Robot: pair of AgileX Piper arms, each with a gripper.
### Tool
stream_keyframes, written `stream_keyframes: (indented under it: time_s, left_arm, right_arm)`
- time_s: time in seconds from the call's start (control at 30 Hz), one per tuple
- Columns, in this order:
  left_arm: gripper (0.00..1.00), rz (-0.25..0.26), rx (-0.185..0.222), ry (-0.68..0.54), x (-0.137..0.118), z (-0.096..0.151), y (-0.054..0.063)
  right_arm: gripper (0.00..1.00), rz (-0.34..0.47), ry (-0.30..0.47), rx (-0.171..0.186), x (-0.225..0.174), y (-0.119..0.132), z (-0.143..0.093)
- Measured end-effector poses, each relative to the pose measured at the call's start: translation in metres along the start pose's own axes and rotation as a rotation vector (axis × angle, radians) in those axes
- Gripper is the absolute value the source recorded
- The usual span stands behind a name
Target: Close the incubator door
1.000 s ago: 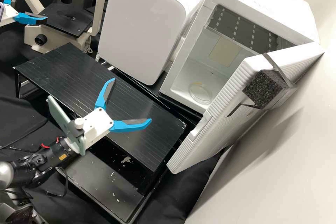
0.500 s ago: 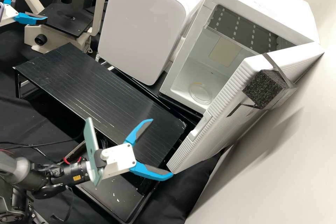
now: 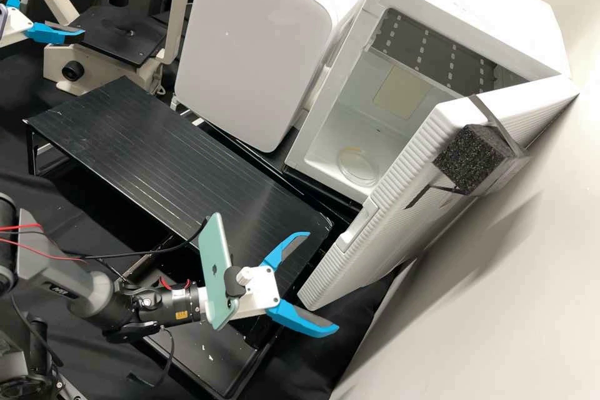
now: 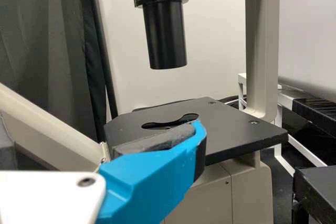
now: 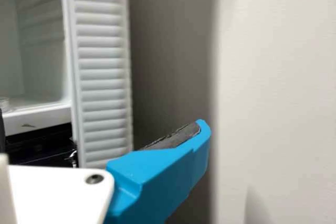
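Note:
The white incubator (image 3: 475, 19) has its ribbed door (image 3: 375, 256) swung wide open, with a black foam block (image 3: 473, 159) strapped to its outer face. My right gripper (image 3: 323, 282) stands open and empty by the door's lower free corner; contact cannot be told. In the right wrist view, the door's ribbed edge (image 5: 102, 82) rises behind the base of the one visible finger of my right gripper (image 5: 101, 129). Over at the upper left, beside the microscope, my left gripper (image 3: 57, 9) is open with nothing held. The left wrist view has one finger of my left gripper (image 4: 101, 134) before the microscope stage.
A microscope (image 3: 119, 34) stands at the upper left, with a closed white appliance (image 3: 256, 44) between it and the incubator. A black slatted platform (image 3: 156, 144) lies in front of them. The pale wall (image 3: 494, 300) runs close behind the door's outer side.
My right gripper has moved rightward and down in the high view, from over the slatted platform to the door's lower corner, staying open. The left gripper and the door have kept still.

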Motion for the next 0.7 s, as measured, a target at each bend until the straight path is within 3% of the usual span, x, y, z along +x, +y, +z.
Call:
stream_keyframes:
  time_s: [0.2,0.37,0.5,0.57,0.7]
  left_arm:
    - [1.0,0.0,0.0,0.0,0.0,0.0,0.0]
    - [1.0,0.0,0.0,0.0,0.0,0.0,0.0]
    - [1.0,0.0,0.0,0.0,0.0,0.0,0.0]
    - [1.0,0.0,0.0,0.0,0.0,0.0,0.0]
    - [1.0,0.0,0.0,0.0,0.0,0.0,0.0]
  right_arm:
    - [1.0,-0.042,0.012,-0.006,0.015,-0.014,-0.002]
    - [1.0,-0.071,0.025,0.023,0.018,-0.018,-0.002]
    - [1.0,-0.078,0.039,0.077,0.015,-0.016,-0.003]
    - [1.0,-0.106,0.063,0.14,0.013,-0.015,-0.007]
    - [1.0,-0.16,0.1,0.223,0.007,-0.015,-0.014]
